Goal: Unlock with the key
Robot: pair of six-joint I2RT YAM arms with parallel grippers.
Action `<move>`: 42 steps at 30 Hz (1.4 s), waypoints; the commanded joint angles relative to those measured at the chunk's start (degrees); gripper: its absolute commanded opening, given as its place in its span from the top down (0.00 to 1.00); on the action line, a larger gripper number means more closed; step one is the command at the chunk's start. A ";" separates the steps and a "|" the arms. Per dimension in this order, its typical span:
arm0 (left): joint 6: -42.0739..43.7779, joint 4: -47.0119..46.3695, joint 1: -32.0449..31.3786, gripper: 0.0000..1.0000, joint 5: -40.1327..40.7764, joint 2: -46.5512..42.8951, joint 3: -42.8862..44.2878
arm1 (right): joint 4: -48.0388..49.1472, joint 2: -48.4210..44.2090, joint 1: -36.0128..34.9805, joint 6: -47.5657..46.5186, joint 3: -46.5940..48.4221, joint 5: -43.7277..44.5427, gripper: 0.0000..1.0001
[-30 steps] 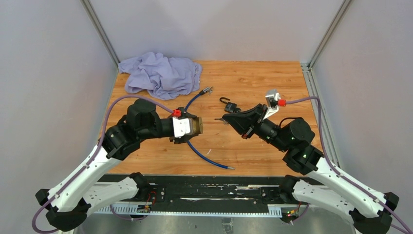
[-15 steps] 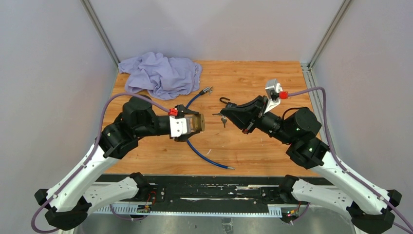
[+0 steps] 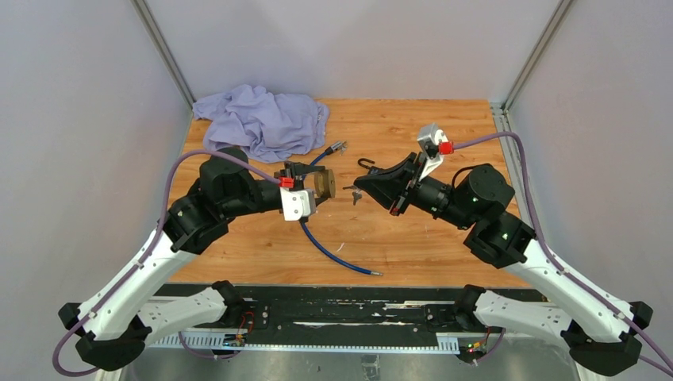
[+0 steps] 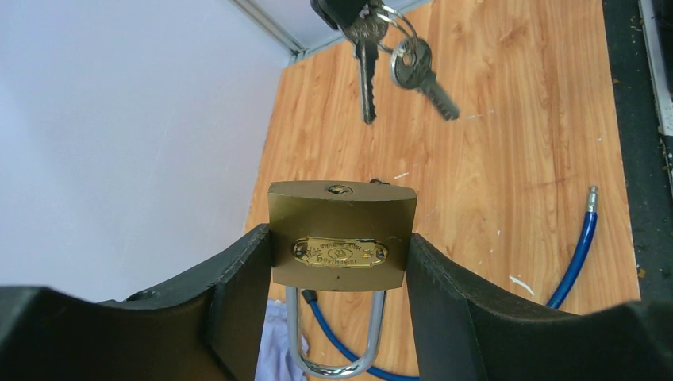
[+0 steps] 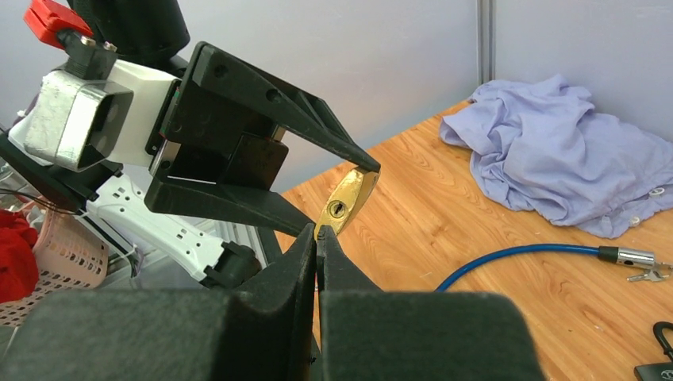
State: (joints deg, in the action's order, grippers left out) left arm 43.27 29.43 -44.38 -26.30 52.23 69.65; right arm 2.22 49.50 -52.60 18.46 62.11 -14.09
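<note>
My left gripper [image 3: 319,185] is shut on a brass padlock [image 3: 324,183], its fingers [image 4: 252,262] pressing the two sides of the body [image 4: 342,236]. The keyhole [image 4: 340,189] faces away from the wrist and the steel shackle [image 4: 333,349] points back between the fingers. My right gripper [image 3: 359,185] is shut on the head of a key and sits a short gap to the right of the padlock. This key juts from its tip toward the padlock and a second hangs on a ring, just beyond the keyhole, apart from it. In the right wrist view the shut fingertips [image 5: 317,235] point at the padlock [image 5: 347,198]; the key itself is hidden there.
A crumpled lilac cloth [image 3: 262,119] lies at the back left. A blue cable [image 3: 333,252] curves across the wooden table under the left gripper, its metal end [image 3: 337,147] near the cloth. A small black lock [image 3: 373,169] lies behind the right gripper.
My right gripper has moved left and up with the keys, closing on the padlock. My left gripper has lifted and turned the padlock toward it.
</note>
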 commanded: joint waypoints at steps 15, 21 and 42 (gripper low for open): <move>0.53 -6.53 -0.27 1.00 -1.76 -0.55 2.70 | 1.36 2.10 -1.63 -0.30 2.93 1.58 0.99; -2.20 -8.58 -0.31 1.00 0.55 -0.44 1.81 | 2.64 2.22 -1.72 0.11 2.49 2.91 0.99; -1.46 -7.63 -0.35 1.00 3.23 -0.79 -0.29 | 4.37 4.21 -2.60 0.91 3.60 6.62 0.99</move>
State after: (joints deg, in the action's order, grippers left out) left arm 40.51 26.63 -44.38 -23.29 52.82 69.43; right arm 4.08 54.11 -54.33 19.38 63.20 -8.47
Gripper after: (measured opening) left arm 0.608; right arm 0.009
